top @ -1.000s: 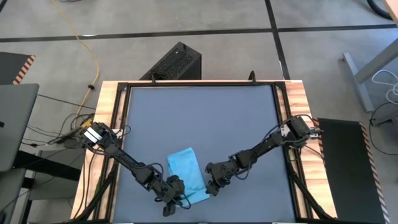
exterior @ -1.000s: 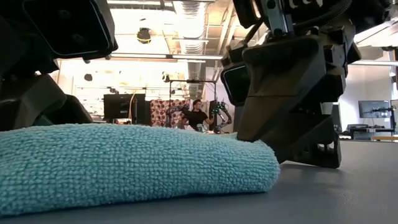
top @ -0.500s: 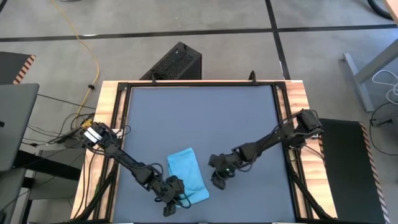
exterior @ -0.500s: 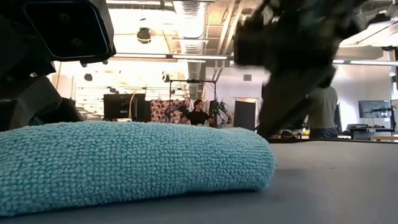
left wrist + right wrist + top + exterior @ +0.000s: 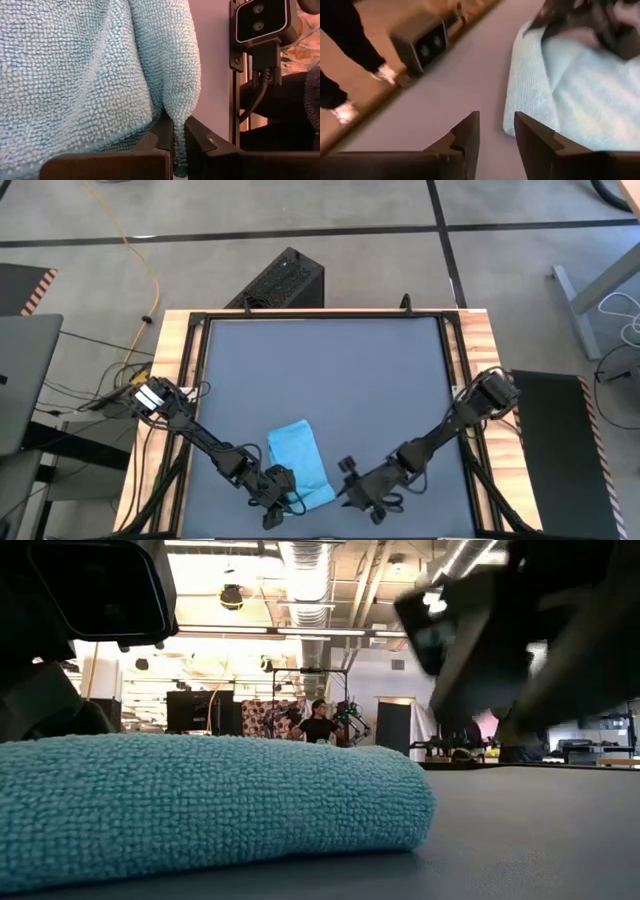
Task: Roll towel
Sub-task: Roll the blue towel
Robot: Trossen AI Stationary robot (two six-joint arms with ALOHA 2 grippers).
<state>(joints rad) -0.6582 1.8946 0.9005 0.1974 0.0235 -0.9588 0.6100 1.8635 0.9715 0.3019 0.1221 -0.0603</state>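
The sky-blue towel [image 5: 298, 462] lies folded in a thick narrow pad on the dark grey tabletop [image 5: 330, 370], near the near edge. In the low view it [image 5: 200, 800] rests flat, with its rounded folded edge toward the right. My left gripper [image 5: 277, 498] is at the towel's near left end, shut on the cloth [image 5: 179, 134]. My right gripper [image 5: 360, 492] is to the right of the towel, apart from it, its fingers a little open and empty [image 5: 497, 135]. The towel also shows in the right wrist view [image 5: 560, 95]. My left gripper pinches a raised ridge of cloth at the towel's near end [image 5: 176, 117] between its two fingers [image 5: 161, 141]. It comes low from the table's near left side. How many layers it holds I cannot tell. The rest of the towel lies on the table, slack.
Bare tabletop lies beyond and to the right of the towel. The black frame and wooden rim [image 5: 470, 350] border the table. A black box [image 5: 280, 280] stands on the floor behind the far edge. People show far off in the room [image 5: 318, 725].
My right gripper has drawn away from the towel's right edge, toward the table's near edge and up, turning as it went. The towel's right edge has settled slightly; the rest stays in place. My left gripper keeps its hold.
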